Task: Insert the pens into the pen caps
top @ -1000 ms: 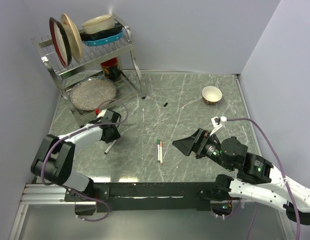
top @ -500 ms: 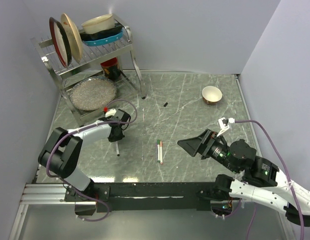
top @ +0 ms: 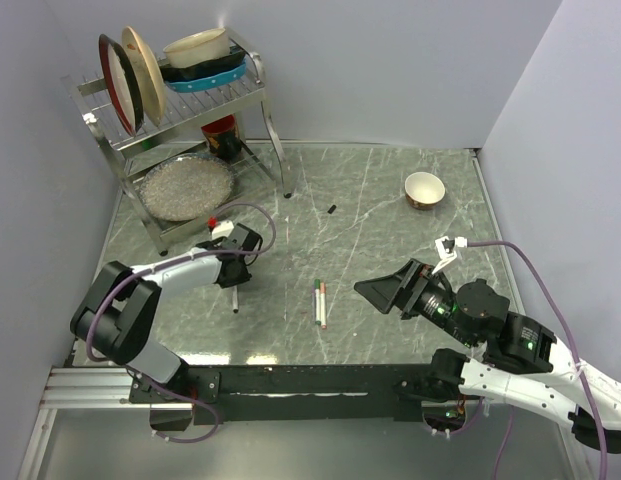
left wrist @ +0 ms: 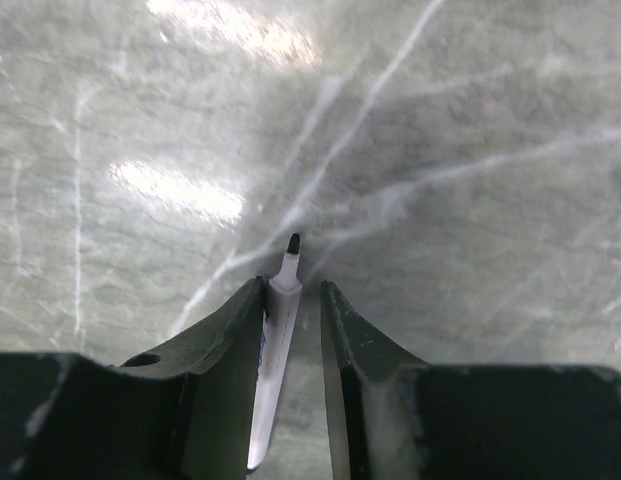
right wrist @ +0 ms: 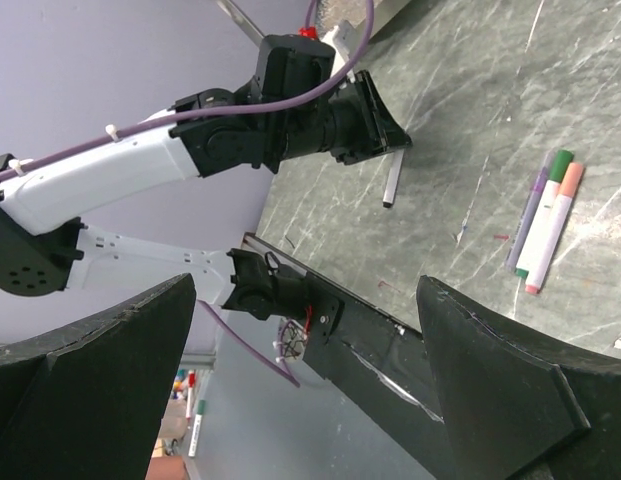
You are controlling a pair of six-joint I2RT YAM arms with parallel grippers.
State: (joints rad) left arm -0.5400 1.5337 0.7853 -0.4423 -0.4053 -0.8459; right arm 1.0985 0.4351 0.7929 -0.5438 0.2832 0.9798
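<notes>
An uncapped white pen [left wrist: 275, 350] with a black tip lies on the table between my left gripper's [left wrist: 292, 287] fingers. It rests against the left finger, with a narrow gap to the right one. From above, the left gripper [top: 235, 280] sits over this pen [top: 235, 298]. The black pen cap [top: 331, 209] lies alone farther back. Capped pens [top: 320, 303] with green and red-orange ends lie side by side mid-table, and also show in the right wrist view [right wrist: 545, 220]. My right gripper [top: 375, 288] hangs wide open and empty above the table, right of them.
A dish rack [top: 180, 90] with plates and bowls stands at the back left, with a glass plate [top: 187, 186] and a red and black can [top: 222, 135] beneath it. A small bowl [top: 424, 188] sits at the back right.
The left gripper moved right, and the pen under it turned from slanted to nearly straight. The right gripper drew back a little to the right.
</notes>
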